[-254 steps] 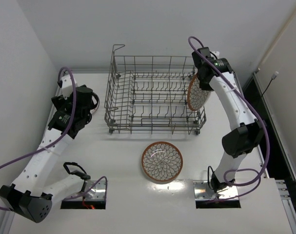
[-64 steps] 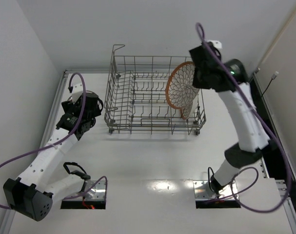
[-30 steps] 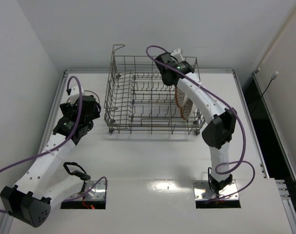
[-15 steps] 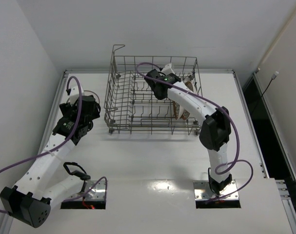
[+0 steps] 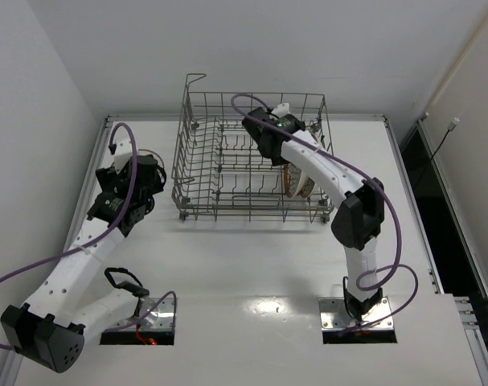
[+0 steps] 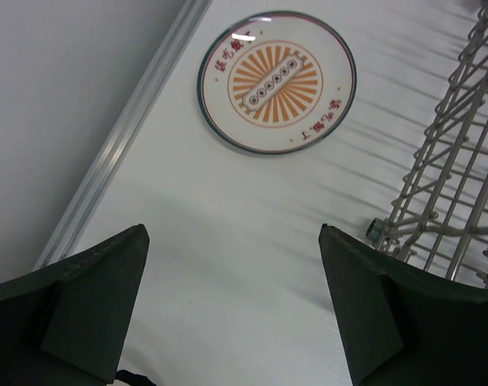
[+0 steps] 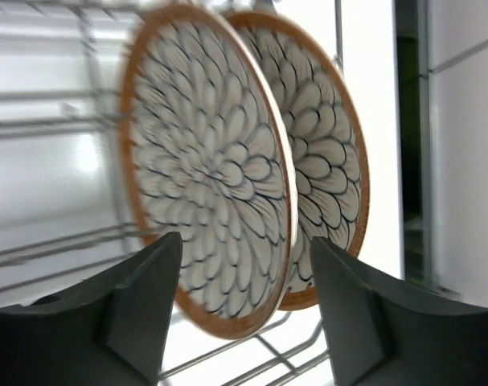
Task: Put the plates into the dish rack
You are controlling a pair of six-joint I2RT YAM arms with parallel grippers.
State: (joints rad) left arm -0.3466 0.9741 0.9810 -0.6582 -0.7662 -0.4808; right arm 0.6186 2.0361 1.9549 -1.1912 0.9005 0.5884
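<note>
Two plates with brown-orange rims and petal patterns stand upright side by side at the right end of the grey wire dish rack (image 5: 227,207). In the right wrist view the near plate (image 7: 203,193) partly covers the far plate (image 7: 334,177). My right gripper (image 7: 248,269) is open inside the rack, its fingers either side of the near plate's lower edge with gaps on both sides. From above, the plates (image 5: 295,183) show under the right arm, and the right gripper (image 5: 277,153) reaches in over the rack's right end. My left gripper (image 6: 231,281) is open and empty over the table, left of the rack (image 6: 461,177).
A small white plate with an orange sunburst design (image 6: 276,80) lies flat on the table ahead of the left gripper, near the table's raised left edge (image 6: 123,137). The left gripper (image 5: 144,178) hovers beside the rack's left wall. Rack wires (image 7: 34,129) surround the right gripper.
The right gripper carried the second plate down into the rack beside the first, then opened and let it go. The left arm has shifted only slightly.
</note>
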